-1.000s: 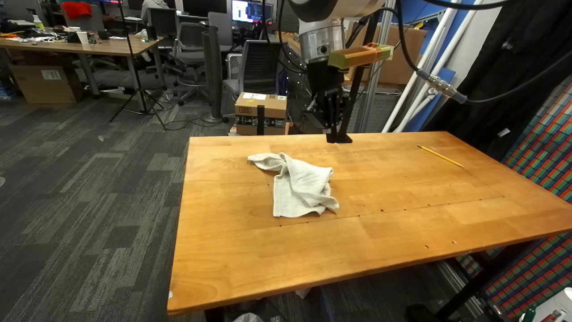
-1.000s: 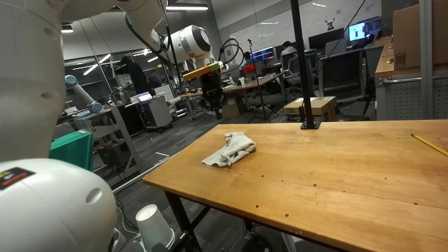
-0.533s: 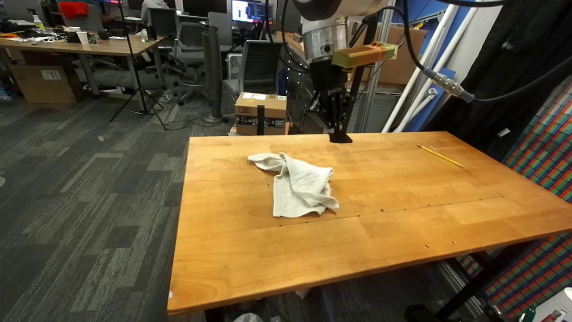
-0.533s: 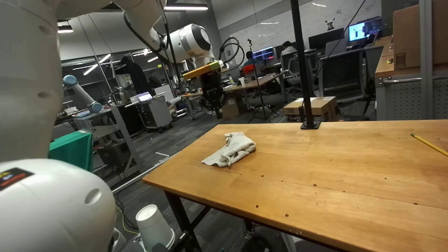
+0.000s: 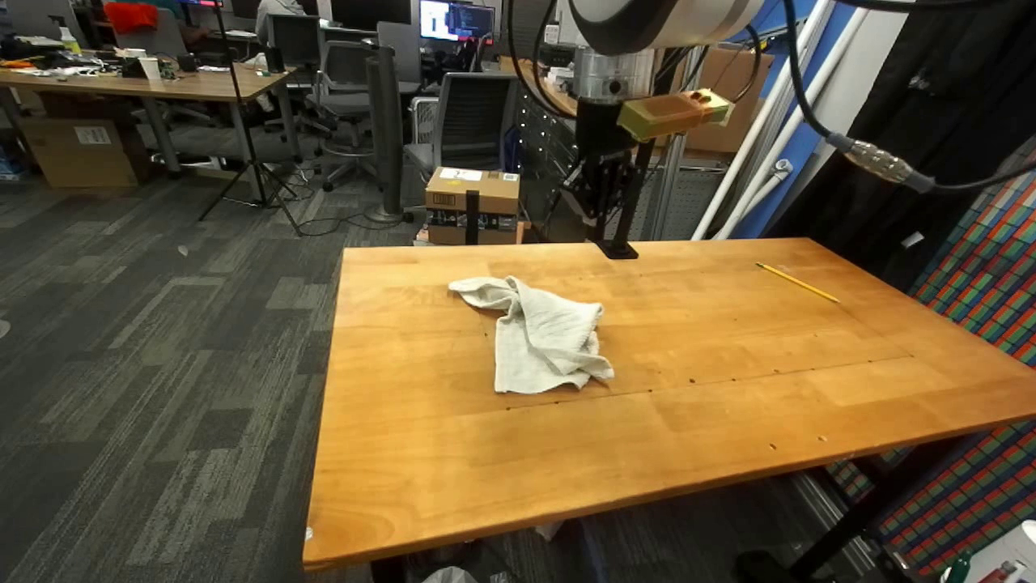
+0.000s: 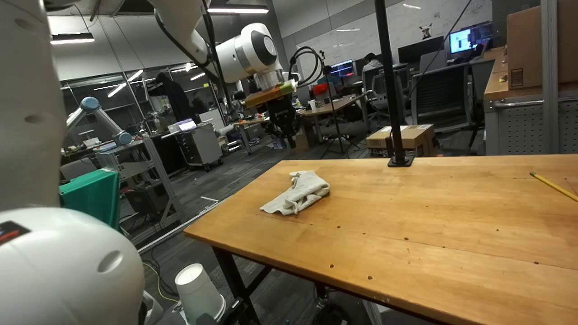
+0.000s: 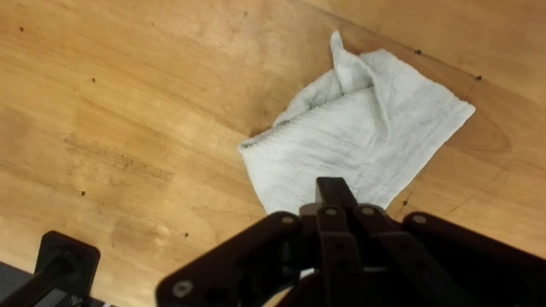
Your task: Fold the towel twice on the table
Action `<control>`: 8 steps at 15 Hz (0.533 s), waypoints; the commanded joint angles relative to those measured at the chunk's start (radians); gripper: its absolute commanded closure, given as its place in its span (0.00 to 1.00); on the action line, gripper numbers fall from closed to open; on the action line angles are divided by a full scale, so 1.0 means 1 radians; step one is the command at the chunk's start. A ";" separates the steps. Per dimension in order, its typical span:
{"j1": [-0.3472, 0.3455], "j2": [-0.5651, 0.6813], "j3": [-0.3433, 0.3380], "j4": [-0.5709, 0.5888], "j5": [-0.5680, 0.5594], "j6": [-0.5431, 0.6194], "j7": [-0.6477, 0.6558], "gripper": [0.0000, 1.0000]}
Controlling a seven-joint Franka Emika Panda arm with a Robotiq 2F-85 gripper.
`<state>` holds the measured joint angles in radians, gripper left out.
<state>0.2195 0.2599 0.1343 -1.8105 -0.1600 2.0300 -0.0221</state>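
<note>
One rumpled towel (image 5: 544, 336) lies on the table (image 5: 712, 324), lower than and apart from the closed claw (image 7: 335, 189).

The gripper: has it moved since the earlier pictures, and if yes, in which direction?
Yes. In an exterior view, the gripper has shifted rightward in the picture, nearer to the black pole, which stands unmoved.

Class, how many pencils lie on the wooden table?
1: a yellow pencil, right of the towel in both exterior views. Any beneath the towel would be hidden.
</note>
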 commanded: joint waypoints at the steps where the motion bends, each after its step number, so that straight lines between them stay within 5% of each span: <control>1: -0.055 -0.124 0.008 -0.199 0.061 0.248 -0.069 0.98; 6: -0.097 -0.205 0.000 -0.409 0.111 0.450 -0.149 0.97; 7: -0.101 -0.222 -0.003 -0.445 0.110 0.452 -0.146 0.74; 8: -0.103 -0.242 -0.007 -0.484 0.103 0.456 -0.136 0.72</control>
<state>0.1293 0.1141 0.1322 -2.1593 -0.0738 2.4370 -0.1403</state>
